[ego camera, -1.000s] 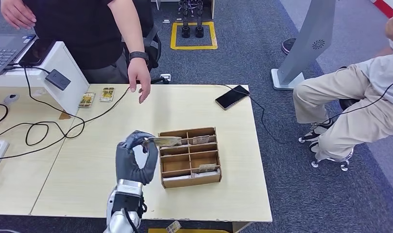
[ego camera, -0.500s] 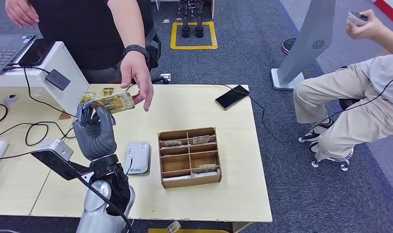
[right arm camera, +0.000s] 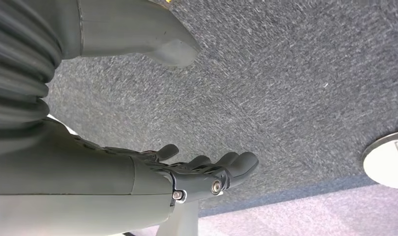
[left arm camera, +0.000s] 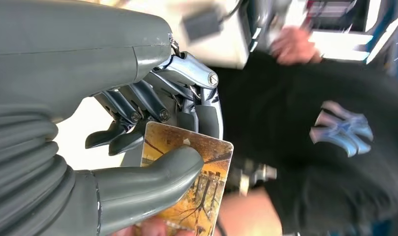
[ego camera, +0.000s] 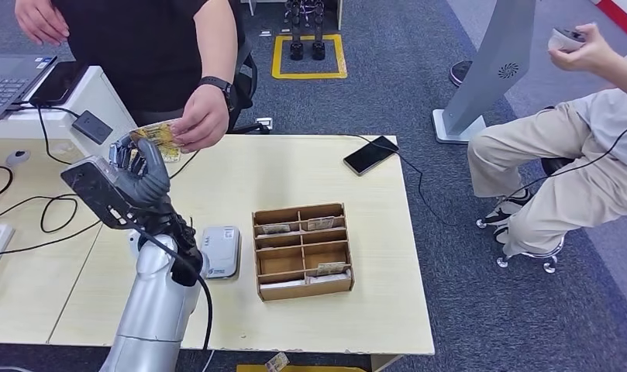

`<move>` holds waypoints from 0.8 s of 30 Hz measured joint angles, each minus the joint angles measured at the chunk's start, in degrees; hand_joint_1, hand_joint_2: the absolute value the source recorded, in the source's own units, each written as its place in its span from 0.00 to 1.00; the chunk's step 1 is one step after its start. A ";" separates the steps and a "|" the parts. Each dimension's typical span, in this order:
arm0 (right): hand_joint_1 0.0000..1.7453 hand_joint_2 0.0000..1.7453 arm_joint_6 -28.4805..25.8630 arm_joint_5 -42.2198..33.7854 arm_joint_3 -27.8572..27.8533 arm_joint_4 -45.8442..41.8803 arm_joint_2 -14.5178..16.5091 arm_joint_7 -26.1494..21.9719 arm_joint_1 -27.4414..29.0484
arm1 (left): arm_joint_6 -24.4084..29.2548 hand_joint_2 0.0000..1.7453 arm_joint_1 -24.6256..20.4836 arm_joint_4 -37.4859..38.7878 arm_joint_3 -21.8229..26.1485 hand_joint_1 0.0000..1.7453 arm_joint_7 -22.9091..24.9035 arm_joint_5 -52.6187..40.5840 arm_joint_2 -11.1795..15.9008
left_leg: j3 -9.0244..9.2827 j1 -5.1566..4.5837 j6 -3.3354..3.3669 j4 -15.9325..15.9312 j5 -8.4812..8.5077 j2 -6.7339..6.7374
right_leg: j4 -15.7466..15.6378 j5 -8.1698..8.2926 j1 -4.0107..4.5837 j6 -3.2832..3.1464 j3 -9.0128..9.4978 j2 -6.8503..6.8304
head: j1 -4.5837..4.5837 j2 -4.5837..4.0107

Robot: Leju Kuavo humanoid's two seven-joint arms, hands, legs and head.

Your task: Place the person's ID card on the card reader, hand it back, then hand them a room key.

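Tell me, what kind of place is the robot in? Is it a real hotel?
Probably a lab or office set up like a hotel front desk, not a real hotel. On the table sit a card reader and a wooden box of cards. Loose cables lie on it, and yellow floor tape marks the carpet.

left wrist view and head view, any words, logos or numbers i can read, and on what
"NY": interlocked-letter logo on the person's black shirt, blurred but recognisable.
Card pinched in the left hand: a yellow tree picture with a small mark, no text readable.
Card reader: small print, too small to read.
Cards in the cardboard organizer: too small to read.
Laptop sticker: too small to read.
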 joint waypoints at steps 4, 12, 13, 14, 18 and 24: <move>0.00 1.00 0.00 1.76 0.00 0.21 0.00 1.21 -0.60 | 1.51 1.00 -5.62 9.77 5.21 0.00 -1.21 -9.03 0.45 | 0.03 0.00 -0.01 0.00 0.07 0.01 | 0.01 0.03 0.00 -0.01 0.00 0.02 | 0.01 0.00; 0.00 1.00 0.00 1.49 0.00 0.59 0.00 1.73 -1.11 | 1.34 0.00 -8.72 18.07 9.79 0.00 -3.86 -6.81 0.49 | 0.00 0.01 -0.01 0.00 0.09 0.03 | 0.03 0.05 0.00 -0.01 -0.01 0.06 | 0.00 0.00; 0.00 1.00 0.00 1.27 0.00 0.59 0.00 1.77 -1.10 | 1.31 0.00 -8.69 18.12 10.02 0.00 -4.02 -6.32 0.45 | -0.01 0.01 -0.01 0.00 0.08 0.03 | 0.03 0.04 0.00 -0.01 -0.01 0.06 | 0.00 0.00; 0.00 1.00 0.00 1.14 0.00 0.59 0.00 1.81 -1.09 | 1.29 0.00 -8.66 18.12 10.16 0.00 -4.13 -6.04 0.44 | -0.02 0.00 -0.01 0.00 0.08 0.02 | 0.03 0.04 0.00 -0.01 -0.02 0.05 | 0.00 0.00; 0.00 1.00 0.00 0.51 0.00 0.59 0.00 1.84 -1.08 | 1.30 0.00 -8.28 17.63 10.48 0.00 -4.51 -5.78 0.40 | -0.03 0.00 -0.01 0.00 0.08 0.01 | 0.02 0.04 -0.01 -0.01 -0.02 0.05 | 0.00 0.00; 0.00 1.00 0.00 -1.60 0.00 0.59 0.00 1.77 -0.65 | 1.72 0.00 -3.33 10.39 10.49 0.00 -5.73 -9.32 -0.45 | -0.02 -0.01 -0.01 0.00 0.07 0.02 | 0.01 0.04 -0.01 0.00 -0.03 0.06 | 0.00 0.00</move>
